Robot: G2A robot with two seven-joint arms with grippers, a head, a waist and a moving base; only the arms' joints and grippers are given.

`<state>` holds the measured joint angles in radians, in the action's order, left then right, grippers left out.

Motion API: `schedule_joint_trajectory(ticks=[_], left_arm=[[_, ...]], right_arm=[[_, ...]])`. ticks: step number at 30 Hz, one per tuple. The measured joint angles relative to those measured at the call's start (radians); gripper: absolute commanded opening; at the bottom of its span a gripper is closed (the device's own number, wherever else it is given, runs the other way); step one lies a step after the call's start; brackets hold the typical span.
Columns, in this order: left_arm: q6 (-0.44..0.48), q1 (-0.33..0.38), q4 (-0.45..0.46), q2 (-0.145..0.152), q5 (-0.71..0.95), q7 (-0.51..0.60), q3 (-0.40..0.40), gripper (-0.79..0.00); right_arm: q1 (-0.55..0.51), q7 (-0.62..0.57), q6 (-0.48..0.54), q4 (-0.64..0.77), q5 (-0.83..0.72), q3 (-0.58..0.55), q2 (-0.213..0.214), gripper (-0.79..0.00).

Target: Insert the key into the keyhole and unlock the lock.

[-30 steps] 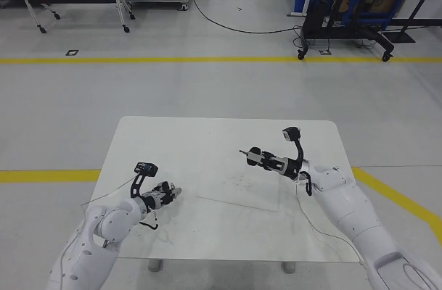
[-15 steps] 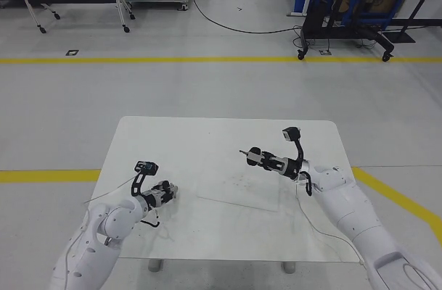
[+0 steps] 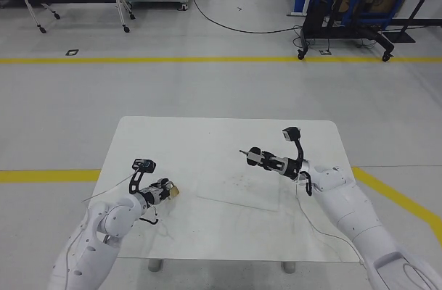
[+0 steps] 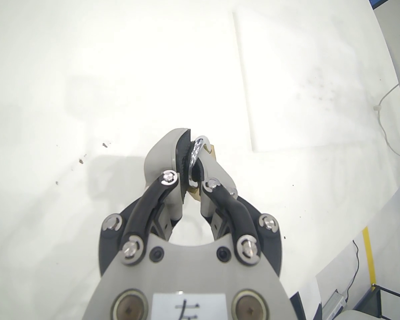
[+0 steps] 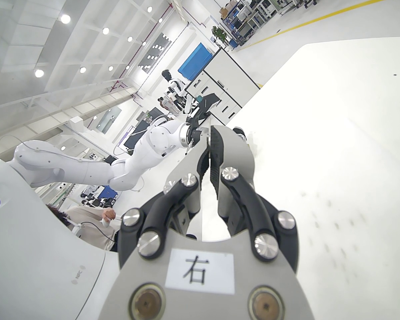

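**Robot holding a small lock in one gripper and a key in the other, over a white table**

The left gripper was clamped on a small lock. Its ribbed pads pinched the silver shackle, and a little of the brass body showed past the fingers. It sat low over the near left part of the white table.

The right gripper was raised over the middle right of the table, well apart from the lock. Its jaws were pressed together on a thin key, whose tip stuck out beyond the fingertips toward the left arm. A thin white sheet lay flat on the table between the two arms.

The keyhole could not be made out.

The lock looked small, dense and rigid, with smooth metal that was probably slippery. Held by its shackle alone, it seemed likely to swivel when the key pushed against it, and a hold across the brass body would probably keep it steadier.

The key looked light, stiff and very thin. It was best gripped by its flat head so that the blade stayed free, and it could slip between the pads when turned
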<state>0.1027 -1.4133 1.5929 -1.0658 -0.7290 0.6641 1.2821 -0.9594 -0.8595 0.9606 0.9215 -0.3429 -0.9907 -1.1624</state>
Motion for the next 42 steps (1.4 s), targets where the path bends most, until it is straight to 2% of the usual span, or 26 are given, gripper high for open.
schedule_joint_trajectory(ticks=[4, 11, 19, 22, 25, 26, 29, 32, 35, 38, 40, 42], left_arm=[[0.077, 0.012, -0.024, -0.002, 0.059, -0.053, 0.011, -0.785], [0.291, 0.082, -0.106, -0.009, 0.225, -0.131, 0.018, -0.785], [0.302, 0.089, -0.110, -0.011, 0.229, -0.145, 0.014, -0.785], [0.334, 0.114, -0.119, -0.022, 0.307, -0.079, -0.033, -0.785], [0.262, 0.254, -0.221, -0.047, 0.588, 0.168, -0.117, -0.785], [0.204, 0.330, -0.287, -0.061, 0.741, 0.288, -0.152, -0.785], [0.059, 0.519, -0.493, -0.107, 1.058, 0.500, -0.243, -0.785], [-0.024, 0.666, -0.688, -0.161, 1.218, 0.583, -0.341, -0.785], [-0.080, 0.764, -0.845, -0.219, 1.315, 0.625, -0.425, -0.785], [-0.109, 0.830, -0.983, -0.274, 1.375, 0.643, -0.485, -0.785], [-0.109, 0.844, -1.030, -0.287, 1.381, 0.645, -0.499, -0.785], [-0.108, 0.843, -1.026, -0.287, 1.379, 0.645, -0.498, -0.785]], right_arm=[[0.000, 0.000, 0.000, 0.000, 0.000, 0.000, 0.000, -0.785], [0.000, 0.000, 0.000, 0.000, 0.000, 0.000, 0.000, -0.785], [0.000, 0.000, 0.000, 0.000, 0.000, 0.000, 0.000, -0.785], [-0.013, 0.030, -0.012, 0.024, -0.006, -0.007, 0.000, -0.785], [-0.038, 0.100, -0.003, 0.056, 0.000, -0.034, 0.004, -0.785], [-0.050, 0.127, 0.006, 0.069, 0.009, -0.045, 0.006, -0.785], [-0.088, 0.209, 0.019, 0.097, 0.053, -0.080, 0.012, -0.785], [-0.137, 0.309, 0.022, 0.129, 0.111, -0.125, 0.018, -0.785], [-0.187, 0.398, 0.006, 0.172, 0.161, -0.167, 0.025, -0.785], [-0.224, 0.454, -0.036, 0.227, 0.207, -0.195, 0.029, -0.785], [-0.227, 0.458, -0.043, 0.234, 0.211, -0.197, 0.029, -0.785], [-0.226, 0.456, -0.041, 0.231, 0.210, -0.196, 0.029, -0.785]])
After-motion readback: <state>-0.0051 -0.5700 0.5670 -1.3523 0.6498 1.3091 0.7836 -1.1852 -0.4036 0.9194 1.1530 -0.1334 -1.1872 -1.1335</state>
